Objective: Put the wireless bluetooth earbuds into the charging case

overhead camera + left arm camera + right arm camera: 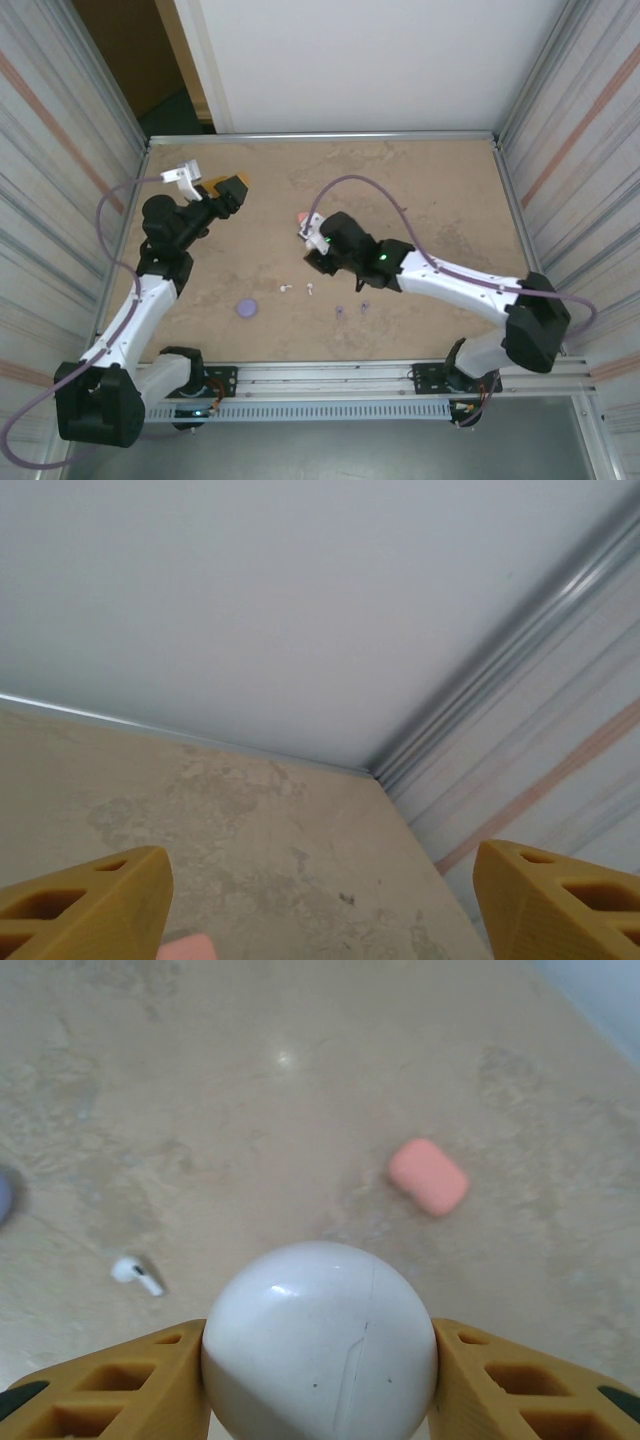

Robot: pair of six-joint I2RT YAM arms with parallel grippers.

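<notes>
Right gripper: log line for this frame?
right gripper: shut on white case | left gripper: open | white earbud: on table, uninserted | pink case: on table

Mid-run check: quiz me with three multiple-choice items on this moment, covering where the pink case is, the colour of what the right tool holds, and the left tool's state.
1. Where is the pink charging case?
A. lying on the table, beyond the right tool
B. between the right tool's fingers
C. hanging off the table's edge

2. Which colour is the round charging case in the right tool?
A. purple
B. white
C. pink

3. How does the left tool stand?
A. shut, fingertips touching
B. shut on the round charging case
C. open, fingers wide apart

Answers:
1 A: in the right wrist view it lies flat on the table, apart from the tool.
2 B: the round charging case pinched between the fingers is white.
3 C: the left wrist view shows bare table between its spread fingers.
</notes>
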